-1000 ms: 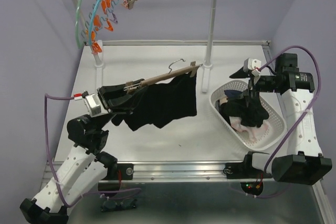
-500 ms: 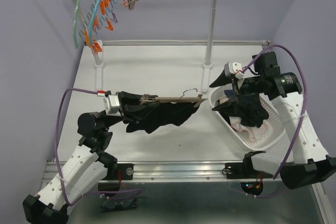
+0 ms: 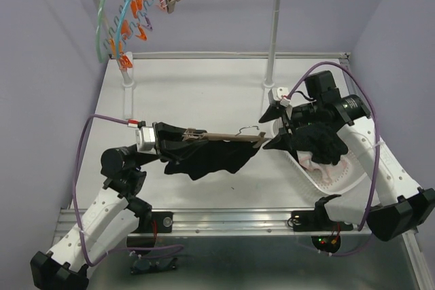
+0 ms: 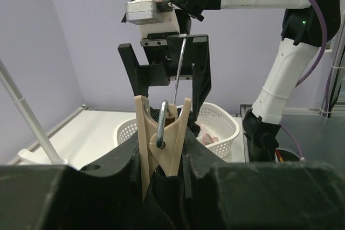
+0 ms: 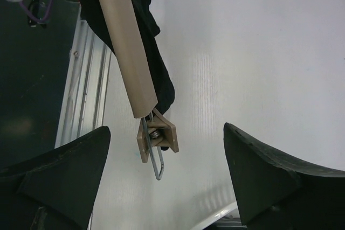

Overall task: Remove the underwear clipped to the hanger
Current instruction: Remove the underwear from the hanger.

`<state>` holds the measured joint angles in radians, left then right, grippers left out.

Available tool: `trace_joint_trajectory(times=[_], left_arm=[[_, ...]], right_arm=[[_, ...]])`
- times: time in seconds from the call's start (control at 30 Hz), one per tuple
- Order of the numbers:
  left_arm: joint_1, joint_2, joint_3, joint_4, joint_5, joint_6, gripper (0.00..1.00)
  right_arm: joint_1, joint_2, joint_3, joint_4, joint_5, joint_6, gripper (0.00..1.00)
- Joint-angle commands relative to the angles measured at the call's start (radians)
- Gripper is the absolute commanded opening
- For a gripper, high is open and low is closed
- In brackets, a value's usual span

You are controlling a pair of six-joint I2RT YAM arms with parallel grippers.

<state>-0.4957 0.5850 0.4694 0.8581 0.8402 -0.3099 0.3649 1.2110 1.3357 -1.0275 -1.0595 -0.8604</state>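
Over on the left, the left gripper is clamping the left end of the wooden hanger, holding the bar roughly level above the table. The black underwear is hanging from that bar, spread along it from the left gripper to the end clip and drooping low (whether it is brushing the tabletop, I cannot tell from above). The right gripper is hovering at the hanger's other end, its jaws standing wide apart on either side of the end clip and touching nothing. Just behind it the white basket is sitting at the table's right side, carrying a pile of dark and pale garments.
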Motion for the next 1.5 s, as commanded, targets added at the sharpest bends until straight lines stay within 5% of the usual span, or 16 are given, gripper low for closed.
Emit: trace_joint_trajectory(times=[0.0,0.47,0.67,0.73,0.77,0.83,1.27,1.47], left_arm=[[-0.001,-0.014,-0.002,0.116,0.016,-0.024,0.00],[-0.001,-0.010,-0.017,0.136,-0.006,-0.011,0.00],[-0.001,-0.011,-0.023,0.125,-0.009,0.005,0.00],[-0.001,-0.008,-0.023,0.122,-0.009,0.008,0.00],[-0.001,-0.008,-0.023,0.124,-0.007,0.006,0.00],[-0.001,-0.005,-0.023,0.122,-0.007,0.003,0.00],[-0.010,0.039,-0.038,0.239,-0.016,-0.074,0.00],[-0.024,0.070,-0.043,0.283,-0.036,-0.086,0.00]], right_arm=[[0.029,0.012,-0.021,0.047,0.026,0.009,0.89],[0.046,0.009,-0.003,-0.019,0.035,-0.071,0.01],[0.046,-0.005,-0.001,-0.016,0.061,-0.068,0.04],[0.046,-0.008,-0.001,-0.009,0.070,-0.045,0.44],[0.046,-0.013,0.000,-0.009,0.069,-0.039,0.82],[0.045,-0.024,0.000,0.000,0.047,-0.019,0.99],[0.039,0.050,0.065,0.115,-0.192,0.202,0.96],[0.040,0.070,0.079,0.178,-0.204,0.271,0.83]])
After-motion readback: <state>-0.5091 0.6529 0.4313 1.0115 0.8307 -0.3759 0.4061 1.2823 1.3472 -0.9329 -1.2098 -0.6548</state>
